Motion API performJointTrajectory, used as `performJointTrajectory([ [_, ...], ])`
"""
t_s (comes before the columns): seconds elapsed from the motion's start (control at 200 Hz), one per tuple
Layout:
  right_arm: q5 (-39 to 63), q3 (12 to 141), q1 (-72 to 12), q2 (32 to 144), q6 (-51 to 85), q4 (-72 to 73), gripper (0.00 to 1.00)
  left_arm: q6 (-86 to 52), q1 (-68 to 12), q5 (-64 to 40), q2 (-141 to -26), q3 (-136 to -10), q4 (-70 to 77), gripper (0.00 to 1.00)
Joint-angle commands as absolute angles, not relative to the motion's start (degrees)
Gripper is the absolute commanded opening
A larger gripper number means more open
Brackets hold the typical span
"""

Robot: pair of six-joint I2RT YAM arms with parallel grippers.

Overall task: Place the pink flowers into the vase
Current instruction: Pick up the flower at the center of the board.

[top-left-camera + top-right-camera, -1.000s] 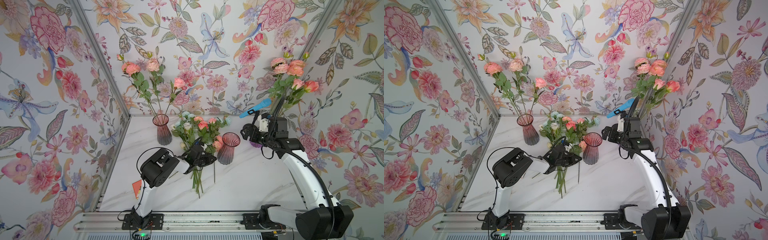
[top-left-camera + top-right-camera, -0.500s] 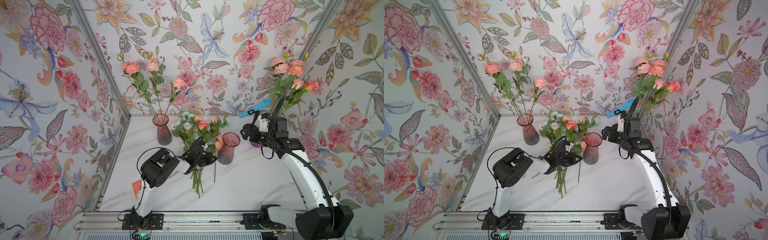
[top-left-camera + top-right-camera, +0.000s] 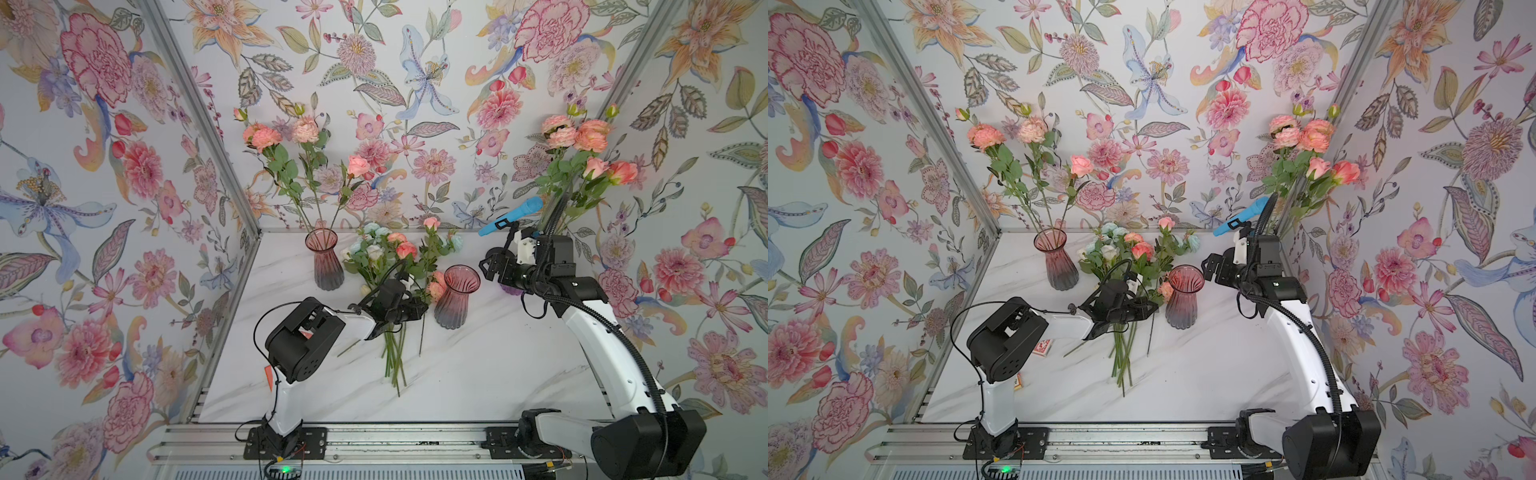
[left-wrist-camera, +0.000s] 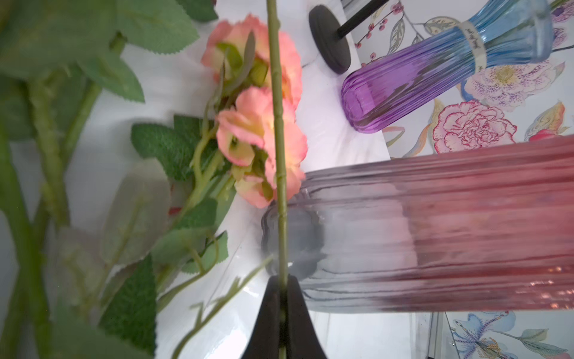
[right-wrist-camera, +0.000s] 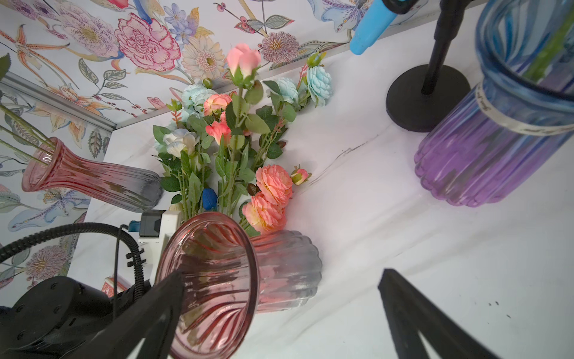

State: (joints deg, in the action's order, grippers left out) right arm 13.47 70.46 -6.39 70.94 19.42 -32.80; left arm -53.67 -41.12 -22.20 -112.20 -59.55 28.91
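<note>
The white surface (image 3: 478,374) is the biggest thing here, with flowery walls all around it. Two robot arms reach over it.

Three glass vases stand on the surface. The pink vase at the back (image 3: 326,259) has tall pink flowers in it. The purple and blue vase (image 5: 484,149), behind the right arm, has flowers with pink heads in it too. The pink vase in the middle (image 3: 457,297) has nothing inside.

Just beside the middle vase lies a pile of flowers (image 3: 395,270). Some are the pink flowers (image 3: 406,250) the job is about. Some are white and pale blue blooms (image 3: 372,230). Two fat pink blooms (image 5: 273,186) lie right up against the foot of the middle vase.

The right gripper (image 3: 489,265) hangs near the rim of the middle vase. Its jaws are wide apart and hold nothing.

The left gripper (image 4: 282,290) is low over the pile. Its jaws are pressed together on one thin green stem (image 4: 277,124). The stem crosses over the pink blooms, but I cannot tell which bloom sits on its end.

So I think the job is partly done. One stem is grabbed and lifted a little. It has to go up and into the empty vase. More pink ones wait in the pile.
</note>
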Motion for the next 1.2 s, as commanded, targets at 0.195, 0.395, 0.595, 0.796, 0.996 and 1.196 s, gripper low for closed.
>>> performJointTrajectory([
  [0.195, 13.96, 76.56, -10.74, 72.80, 20.73, -32.00, 0.99, -40.19, -39.49, -16.03, -105.11, -62.45, 22.91, 0.00],
  [0.395, 12.57, 80.83, -15.02, 75.04, 20.09, -31.96, 0.99, -33.02, -38.76, -11.79, -101.27, -63.22, 21.02, 0.00],
  [0.595, 10.92, 86.36, -19.71, 78.11, 19.07, -31.97, 0.99, -27.22, -38.38, -8.23, -96.96, -62.25, 23.79, 0.00],
  [0.796, 10.83, 90.88, -22.22, 81.88, 19.92, -30.69, 0.99, -23.88, -38.29, -6.83, -93.69, -60.25, 26.57, 0.00],
  [0.996, 10.84, 97.71, -24.56, 88.07, 20.47, -30.05, 0.98, -23.49, -38.47, -7.70, -91.43, -57.52, 29.28, 0.00],
  [1.196, 11.60, 104.54, -26.24, 94.02, 21.60, -28.30, 0.90, -23.30, -38.85, -8.16, -90.09, -55.99, 29.53, 0.00],
])
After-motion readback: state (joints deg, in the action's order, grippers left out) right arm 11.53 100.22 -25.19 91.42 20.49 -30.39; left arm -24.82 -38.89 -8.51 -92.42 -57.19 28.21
